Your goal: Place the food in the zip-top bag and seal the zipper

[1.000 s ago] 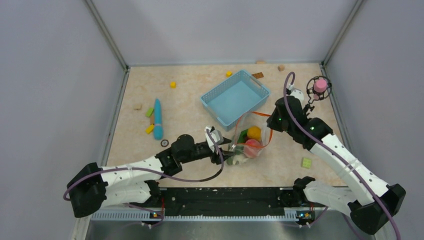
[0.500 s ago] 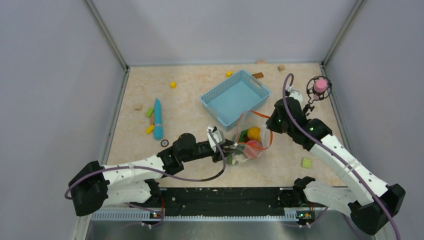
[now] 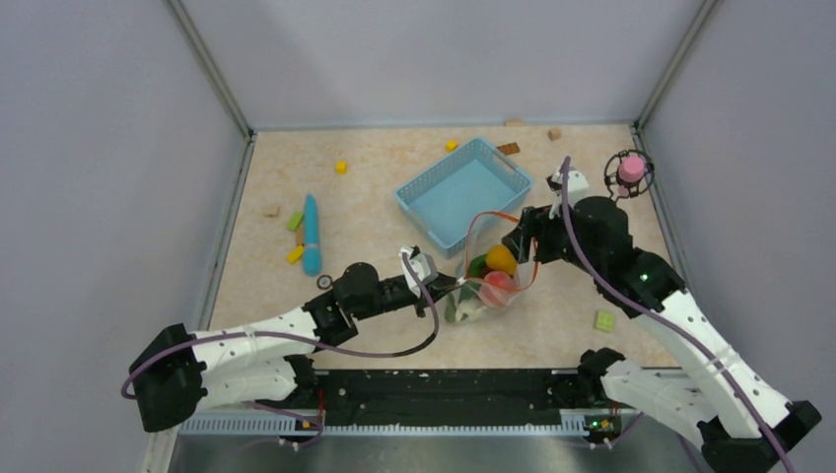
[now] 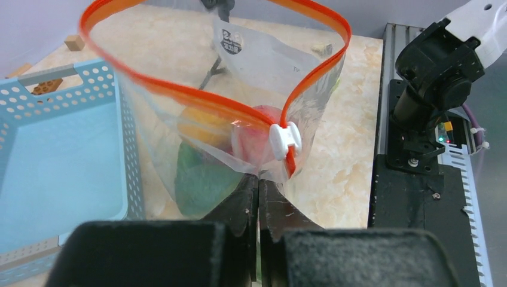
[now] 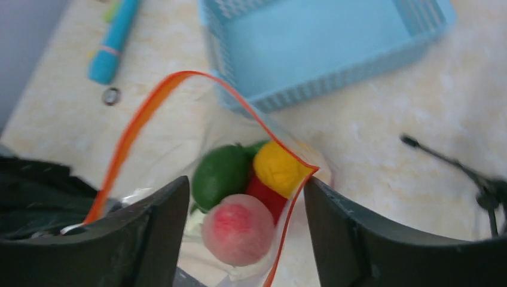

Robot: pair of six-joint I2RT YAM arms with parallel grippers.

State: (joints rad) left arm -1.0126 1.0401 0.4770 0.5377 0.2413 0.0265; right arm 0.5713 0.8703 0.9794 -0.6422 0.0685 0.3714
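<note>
Inside the zip-top bag, on the table just beside the blue basket, crinkled plastic blurs all the food but a peach, green pepper and yellow fruit, with the left gripper pinching the bag's corner under the zipper and the right gripper spread wide over the open mouth.

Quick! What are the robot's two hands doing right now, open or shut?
Left gripper: shut, pinching the zip-top bag just below its zipper.
Right gripper: open, over the bag's mouth, holding nothing.
</note>
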